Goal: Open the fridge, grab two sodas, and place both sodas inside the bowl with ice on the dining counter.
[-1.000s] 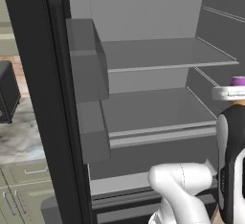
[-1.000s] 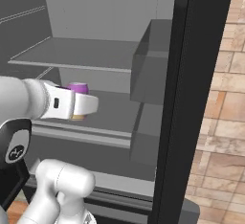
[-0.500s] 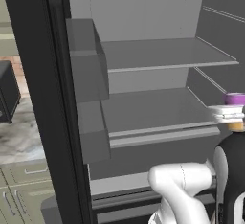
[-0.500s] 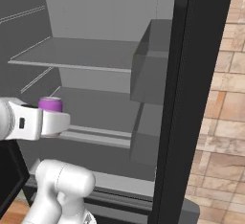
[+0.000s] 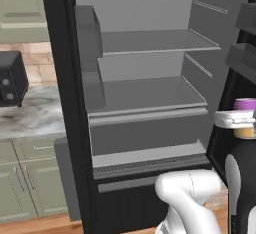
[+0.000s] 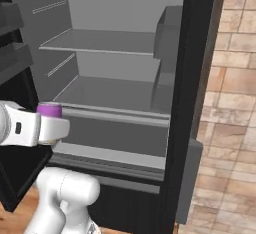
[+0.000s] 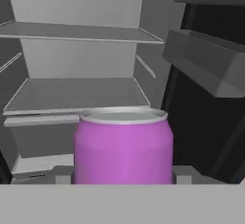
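Note:
The fridge stands open, its grey shelves bare. My gripper is shut on a purple soda with a silver top, held upright in front of the fridge, to the right of the lower shelf. From the right base view the soda pokes up out of the white hand of the gripper, left of the shelves. In the hand view the soda sits between the fingers of the gripper. The bowl and the dining counter are out of view.
A black microwave sits on a marble counter over green cabinets, left of the fridge. The open door's bins hang close beside my hand. A brick wall lies to the fridge's right.
The whole picture has shifted and the fridge looks farther off: the camera has backed away. The hand with the soda has sunk and drawn back from the shelves.

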